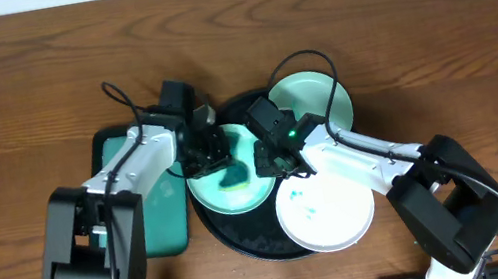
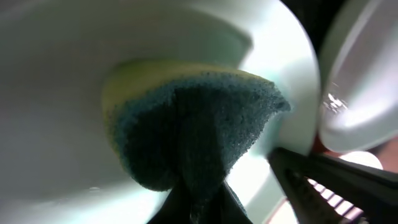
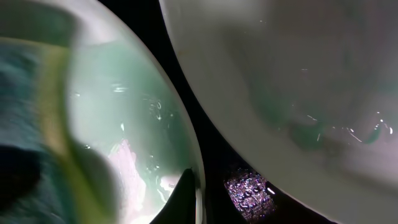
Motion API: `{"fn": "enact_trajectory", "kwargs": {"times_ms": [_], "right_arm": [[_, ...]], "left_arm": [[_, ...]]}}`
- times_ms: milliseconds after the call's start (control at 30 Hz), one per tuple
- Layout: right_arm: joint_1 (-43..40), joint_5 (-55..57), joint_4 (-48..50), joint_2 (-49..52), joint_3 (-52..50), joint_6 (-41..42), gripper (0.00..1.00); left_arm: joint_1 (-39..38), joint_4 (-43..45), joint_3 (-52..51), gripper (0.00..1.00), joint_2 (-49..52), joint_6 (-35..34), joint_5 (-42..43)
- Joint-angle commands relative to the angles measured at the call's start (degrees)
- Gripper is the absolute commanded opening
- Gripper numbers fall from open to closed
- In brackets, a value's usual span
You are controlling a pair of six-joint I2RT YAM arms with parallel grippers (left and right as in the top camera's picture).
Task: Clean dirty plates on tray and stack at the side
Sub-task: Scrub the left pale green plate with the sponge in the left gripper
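On black tray (image 1: 238, 246): all three plates sit here, none stacked, so early stage. Left hand (image 1: 206, 153) clamps sponge (image 1: 233, 175) onto left mint plate (image 1: 223, 201). Right hand (image 1: 268, 156) pinched shut at its rim. White plate (image 1: 330, 212) teal-smeared. Far mint plate (image 1: 319, 97) looks clean.

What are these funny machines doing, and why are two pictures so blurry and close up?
These are two robot arms at a wooden table. One picture looks down from above; the two blurry ones come from little cameras on the wrists, so things look huge. On the big round black tray lie three small round plates: a pale mint-green plate on the left, another mint-green plate at the back, and a white plate with teal smears. A teal-green rectangular tray sits under the left arm. The left hand presses a blue-and-yellow sponge onto the left plate. The right hand is shut, seemingly pinching that plate's rim.
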Motion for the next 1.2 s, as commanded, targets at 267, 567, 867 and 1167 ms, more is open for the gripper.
{"fn": "enact_trajectory", "kwargs": {"times_ms": [267,567,867,1167], "right_arm": [[0.6,-1.8,0.8,4.7,-1.3,-1.1,0.01],[0.6,-1.8,0.8,4.7,-1.3,-1.1,0.01],[0.6,-1.7,0.6,4.7,-1.3,-0.6,0.01],[0.6,-1.7,0.6,4.7,-1.3,-0.6,0.01]], "left_arm": [[-3.3,0.6,-1.1,0.07,2.2,1.1,7.7],[-1.6,-2.7,-1.1,0.07,2.2,-2.1,-32.3],[-1.6,-5.3,-1.1,0.07,2.2,-2.9,-47.6],[-1.6,-9.7,1.9,0.07,2.1,-3.0,-58.5]]}}
